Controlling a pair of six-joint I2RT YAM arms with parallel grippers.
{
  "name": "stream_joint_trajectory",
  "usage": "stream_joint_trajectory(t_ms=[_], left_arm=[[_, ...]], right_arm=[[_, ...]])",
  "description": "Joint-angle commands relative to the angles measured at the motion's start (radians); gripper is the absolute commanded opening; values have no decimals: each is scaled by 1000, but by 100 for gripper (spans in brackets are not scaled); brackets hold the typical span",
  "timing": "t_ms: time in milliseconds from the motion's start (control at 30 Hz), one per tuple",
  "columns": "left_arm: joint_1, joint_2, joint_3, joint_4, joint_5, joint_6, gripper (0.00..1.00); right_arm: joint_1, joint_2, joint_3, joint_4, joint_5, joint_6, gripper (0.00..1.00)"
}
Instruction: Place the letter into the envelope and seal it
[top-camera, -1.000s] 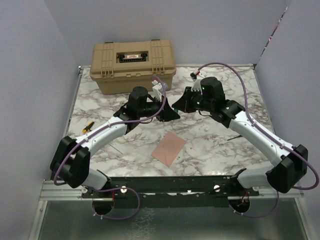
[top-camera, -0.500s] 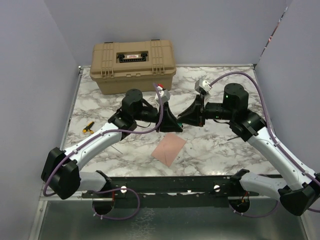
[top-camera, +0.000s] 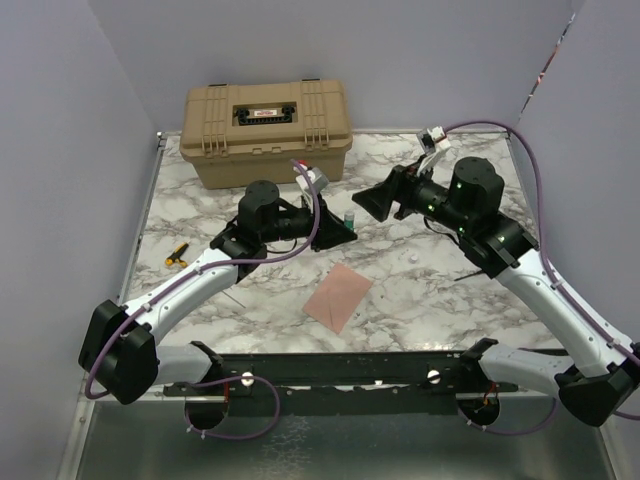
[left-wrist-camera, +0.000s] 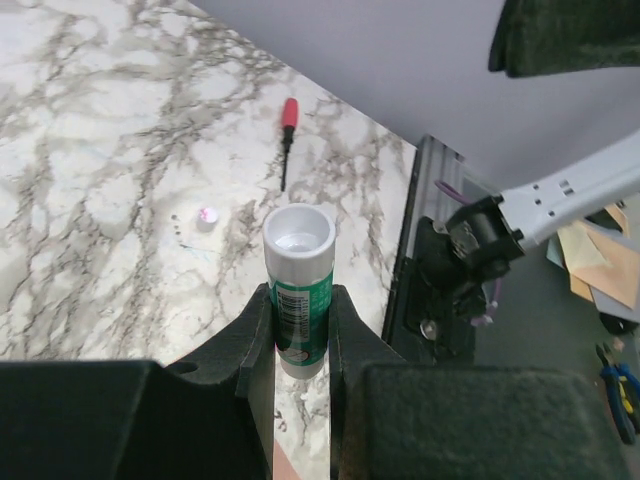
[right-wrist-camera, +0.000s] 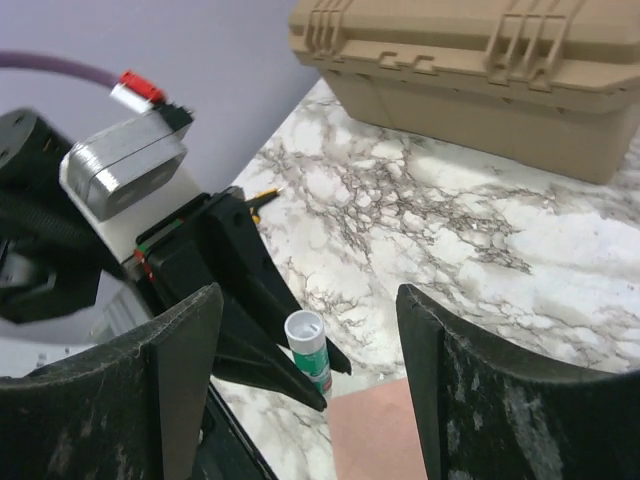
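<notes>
The left fingers (top-camera: 336, 232) hold a glue stick (left-wrist-camera: 299, 285) tight, and its white top is open. The right fingers (top-camera: 376, 204) are spread wide with nothing in them, up above the counter (top-camera: 430, 290). The pink-brown envelope (top-camera: 338, 297) lies flat on the counter, near the front edge.

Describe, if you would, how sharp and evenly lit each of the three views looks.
Top external: sharp, evenly lit, soft shadows on the table. Left wrist: glue stick crisp, jaws of the left gripper dark and featureless. Right wrist: jaws of the right gripper blurred up close, toolbox in focus.
</notes>
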Motion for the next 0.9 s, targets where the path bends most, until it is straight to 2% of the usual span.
stream_joint_trajectory(t_ms=[0, 233, 467, 733, 867], left_arm=[[-1, -6, 13, -7, -157, -26, 0], [-1, 16, 18, -5, -193, -66, 0], [-1, 41, 37, -5, -186, -85, 0], [-1, 31, 51, -5, -181, -105, 0], [-1, 30, 55, -8, -173, -110, 0]], right_arm=[[24, 51, 34, -29, 249, 165, 74], [44, 103, 35, -40, 240, 202, 73], [69, 157, 74, -67, 213, 198, 61], [74, 199, 90, -112, 177, 184, 60], [74, 212, 111, -121, 131, 173, 48]])
